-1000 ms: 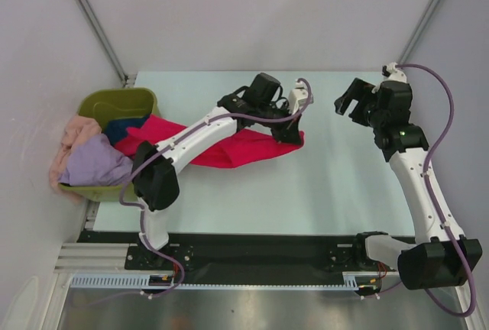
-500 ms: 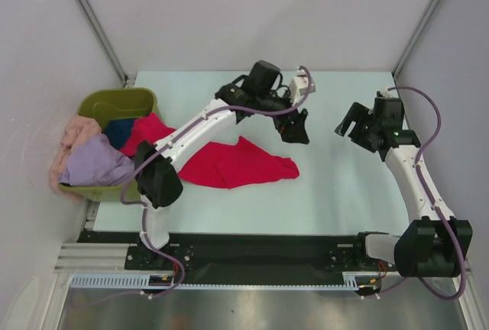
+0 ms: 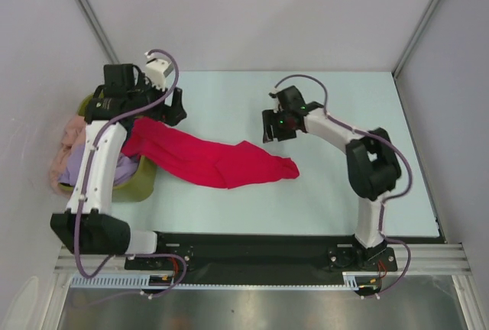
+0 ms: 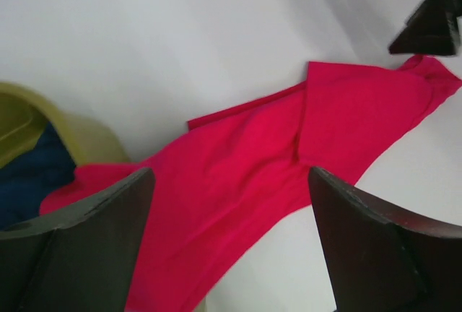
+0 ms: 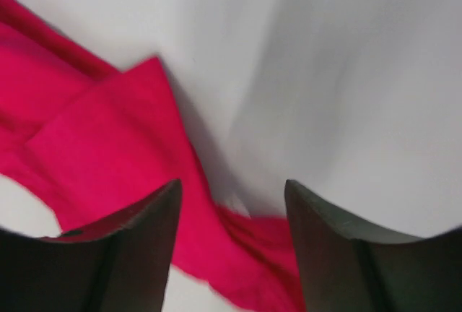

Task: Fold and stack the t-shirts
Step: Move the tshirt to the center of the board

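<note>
A bright red t-shirt [image 3: 221,163] lies stretched across the table, its left end draped over the olive tub [image 3: 144,186] and its right end near the middle. My left gripper [image 3: 174,108] hovers open above the tub's right side; in the left wrist view the red t-shirt [image 4: 253,182] lies below the gripper [image 4: 231,175] with nothing between the fingers. My right gripper [image 3: 270,127] hangs open just above the shirt's right end, and the red cloth [image 5: 108,146] shows under it [image 5: 231,185]. A dark blue t-shirt [image 4: 32,175] lies inside the tub.
Peach-pink cloth [image 3: 67,130] and lavender cloth [image 3: 70,171] hang over the tub's left side by the left wall. The right gripper's dark tip [image 4: 433,19] shows at the far end of the shirt. The table's right half is bare pale surface [image 3: 359,162].
The left gripper opened and let go of the red shirt, then swung back left to the tub. The shirt dropped flat. The right arm moved left to the shirt's right end, its jaws narrowing.
</note>
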Robot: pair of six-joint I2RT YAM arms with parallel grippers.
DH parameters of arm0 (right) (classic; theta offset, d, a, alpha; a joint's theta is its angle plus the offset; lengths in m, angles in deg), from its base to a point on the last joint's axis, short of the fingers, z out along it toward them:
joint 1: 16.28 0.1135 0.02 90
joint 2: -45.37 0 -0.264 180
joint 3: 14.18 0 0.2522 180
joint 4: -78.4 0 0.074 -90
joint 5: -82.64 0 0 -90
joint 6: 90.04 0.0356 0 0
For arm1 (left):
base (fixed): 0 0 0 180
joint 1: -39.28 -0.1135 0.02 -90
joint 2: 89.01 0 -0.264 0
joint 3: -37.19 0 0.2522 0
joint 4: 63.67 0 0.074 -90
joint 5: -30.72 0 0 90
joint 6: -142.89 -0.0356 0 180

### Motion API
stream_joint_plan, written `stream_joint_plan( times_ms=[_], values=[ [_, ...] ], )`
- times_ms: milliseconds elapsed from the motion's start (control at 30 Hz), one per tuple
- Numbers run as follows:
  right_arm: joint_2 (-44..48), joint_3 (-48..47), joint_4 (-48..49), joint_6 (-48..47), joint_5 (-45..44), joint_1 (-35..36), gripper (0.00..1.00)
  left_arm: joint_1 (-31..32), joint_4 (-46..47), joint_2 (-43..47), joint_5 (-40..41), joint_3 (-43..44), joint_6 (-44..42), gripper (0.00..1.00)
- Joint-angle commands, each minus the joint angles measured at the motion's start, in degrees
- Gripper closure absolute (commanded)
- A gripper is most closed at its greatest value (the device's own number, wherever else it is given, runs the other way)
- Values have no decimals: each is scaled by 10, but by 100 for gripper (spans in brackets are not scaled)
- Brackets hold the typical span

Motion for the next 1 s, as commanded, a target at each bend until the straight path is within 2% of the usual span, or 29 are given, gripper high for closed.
stream_joint_plan(
  times_ms=[0, 100, 267, 300, 333, 400, 433, 467, 667, 800, 967],
  values=[
    [-83, -119, -77, -65, 18, 41, 38, -31, 25, 68, 29, -58, -26, 5],
    [-111, -128, -83, -82, 38, 61, 40, -46, 27, 93, 37, -93, -27, 4],
    [-112, -109, -68, -63, 75, 63, 50, -48, 27, 99, 29, -114, -28, 4],
    [-115, -109, -70, -60, 73, 63, 55, -48, 27, 98, 29, -114, -27, 4],
    [-118, -111, -74, -56, 69, 63, 70, -48, 28, 95, 28, -114, -27, 4],
    [-114, -106, -74, -46, 48, 62, 83, -48, 29, 93, 28, -112, -26, 4],
    [-111, -102, -72, -44, 40, 61, 97, -48, 27, 92, 24, -112, -27, 4],
    [-104, -93, -68, -40, 29, 55, 100, -48, 26, 88, 11, -112, -30, 4],
    [6, -46, -85, -26, -61, -6, 100, -47, 15, 67, -10, -107, -34, 11],
    [105, 3, -103, -41, -34, -117, 100, -39, 12, 55, -4, -101, -47, 14],
    [183, 9, -141, -67, -31, -198, 100, -18, 14, 53, 23, -100, -63, 14]
  ],
)
